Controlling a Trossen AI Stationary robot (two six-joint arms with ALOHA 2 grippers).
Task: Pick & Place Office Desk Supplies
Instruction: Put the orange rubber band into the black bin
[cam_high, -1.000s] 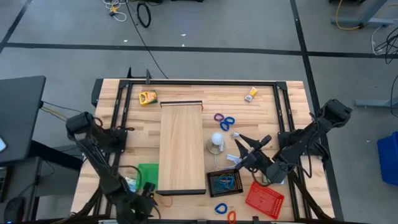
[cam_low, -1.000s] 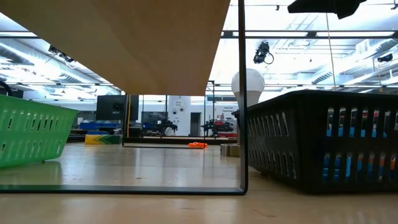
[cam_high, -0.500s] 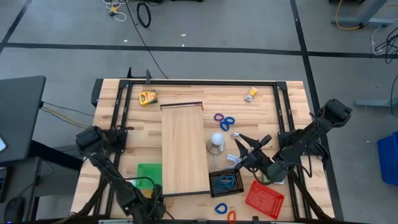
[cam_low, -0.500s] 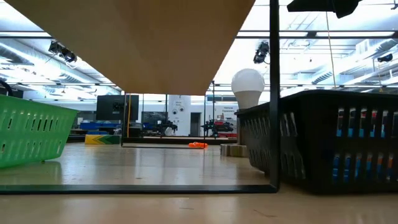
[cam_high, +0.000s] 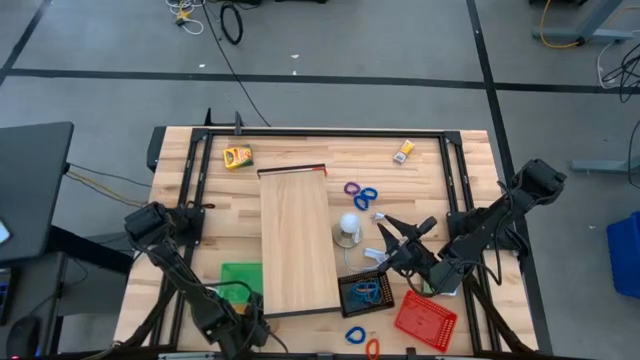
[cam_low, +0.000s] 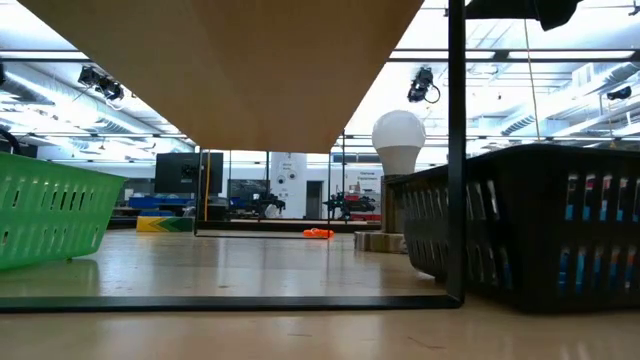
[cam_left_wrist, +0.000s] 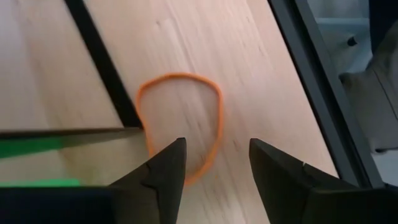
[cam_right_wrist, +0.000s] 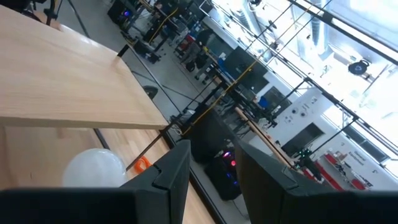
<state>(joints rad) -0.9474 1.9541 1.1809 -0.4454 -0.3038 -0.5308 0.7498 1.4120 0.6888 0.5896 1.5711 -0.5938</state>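
A: High view. The left gripper (cam_high: 243, 325) sits low at the near edge of the tabletop (cam_high: 430, 180), by the near end of the long wooden board (cam_high: 296, 240) and just beside the green tray (cam_high: 240, 277). Its fingers can't be read from here.
B: And the right gripper (cam_high: 382, 226)?
A: Up over the middle right, fingers spread, nothing between them. Near it are a white bulb (cam_high: 348, 224), blue loops (cam_high: 365, 197) and a purple loop (cam_high: 351, 187). The black tray (cam_high: 363, 293) holds blue bands; the red tray (cam_high: 426, 318) is at the near right. A green-yellow box (cam_high: 237, 156) and a small yellow box (cam_high: 404, 151) lie at the far side.
B: Low view?
A: The board's underside fills the top. Green tray (cam_low: 45, 215) on one side, black tray (cam_low: 540, 225) on the other, bulb (cam_low: 399, 140) behind it. Something small and orange (cam_low: 318, 233) lies far back. No gripper tips show.
B: Left wrist view?
A: An orange band (cam_left_wrist: 181, 124) lies flat on the wood, touching the board's dark frame. The left gripper (cam_left_wrist: 216, 165) is parted, its fingers either side of the band's near end, not clamping it.
B: Right wrist view?
A: The right gripper (cam_right_wrist: 211, 163) is parted and empty, tilted up toward the room; bulb (cam_right_wrist: 93, 168) below.
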